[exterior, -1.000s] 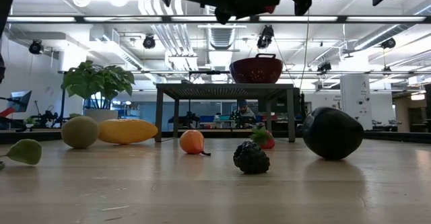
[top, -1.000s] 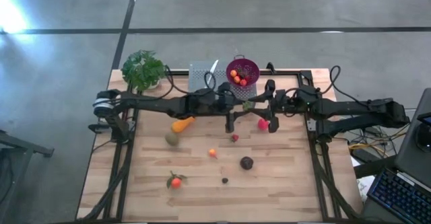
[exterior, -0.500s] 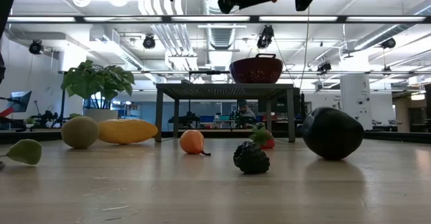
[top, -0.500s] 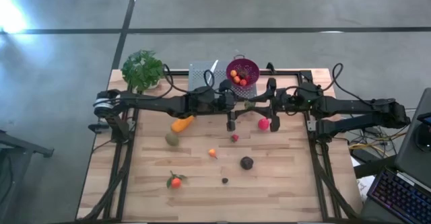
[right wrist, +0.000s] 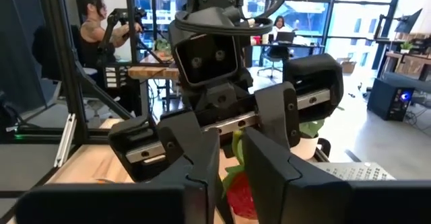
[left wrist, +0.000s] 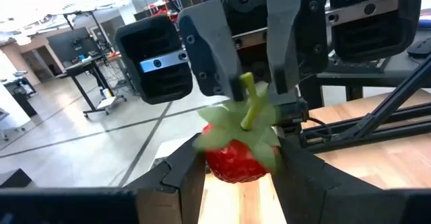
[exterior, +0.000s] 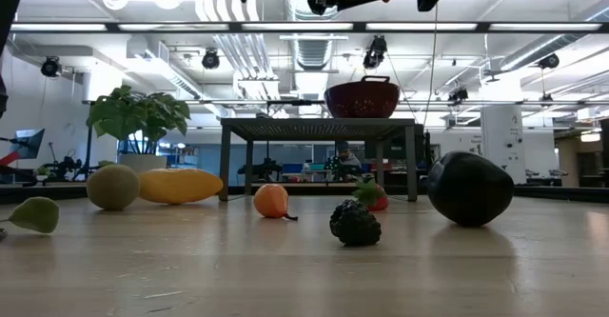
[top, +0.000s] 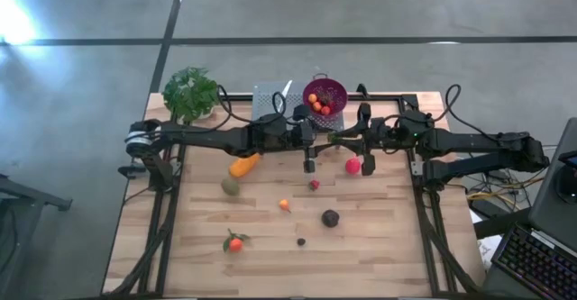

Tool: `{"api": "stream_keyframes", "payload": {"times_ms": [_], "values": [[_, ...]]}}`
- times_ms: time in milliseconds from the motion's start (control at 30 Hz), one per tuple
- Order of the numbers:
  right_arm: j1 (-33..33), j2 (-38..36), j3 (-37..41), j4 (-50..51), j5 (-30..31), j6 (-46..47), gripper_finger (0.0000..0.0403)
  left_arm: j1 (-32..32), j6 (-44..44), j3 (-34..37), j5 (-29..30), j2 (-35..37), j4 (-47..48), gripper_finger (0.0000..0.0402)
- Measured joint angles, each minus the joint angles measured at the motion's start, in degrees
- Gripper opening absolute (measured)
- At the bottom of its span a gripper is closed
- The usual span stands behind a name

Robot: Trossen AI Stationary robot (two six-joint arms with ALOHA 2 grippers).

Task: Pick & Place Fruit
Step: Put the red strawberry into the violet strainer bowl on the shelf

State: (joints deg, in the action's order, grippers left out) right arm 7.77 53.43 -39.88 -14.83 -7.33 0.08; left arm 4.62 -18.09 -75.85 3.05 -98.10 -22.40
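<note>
My left claw [left wrist: 236,163] is clamped on the strawberry [left wrist: 237,158], holding it in the air just in front of the colander [top: 325,94]. My right claw [left wrist: 249,83] meets it there, its fingers [right wrist: 269,163] still closing around the berry's green stem [left wrist: 249,103]. The rest of the fruit lies on the table [top: 379,246] nearer the front than the colander: mango [top: 243,166], red ball [top: 352,165], dark plum [top: 330,217].

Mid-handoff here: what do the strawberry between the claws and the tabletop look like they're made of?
The red strawberry with green leafy cap: likely moulded plastic or foam, with a smooth, faintly glossy red skin and a stiff, uniform green stem. It's a toy, though its softness can't be judged. The pale wooden slatted tabletop: light wood planks with visible seams and a matte finish.
</note>
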Motion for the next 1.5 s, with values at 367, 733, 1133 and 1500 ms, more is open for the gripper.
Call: {"api": "stream_keyframes", "payload": {"times_ms": [367,733,1133,1500], "values": [[0.0,2.1,0.0,-1.1,2.6,-0.3,0.0031,0.2,0.0,0.1,0.1,0.0,0.2,0.0156],[0.0,1.8,0.0,-0.7,3.4,-0.2,0.0009,0.2,0.0,0.1,0.0,0.0,0.2,0.0156],[0.0,1.8,0.0,-0.1,3.5,0.1,0.0008,0.2,0.7,0.1,-0.5,0.1,-0.2,0.0186],[0.2,1.3,-0.5,3.2,4.4,2.0,0.0008,0.1,-0.8,0.0,4.0,2.5,6.2,0.0263]]}}
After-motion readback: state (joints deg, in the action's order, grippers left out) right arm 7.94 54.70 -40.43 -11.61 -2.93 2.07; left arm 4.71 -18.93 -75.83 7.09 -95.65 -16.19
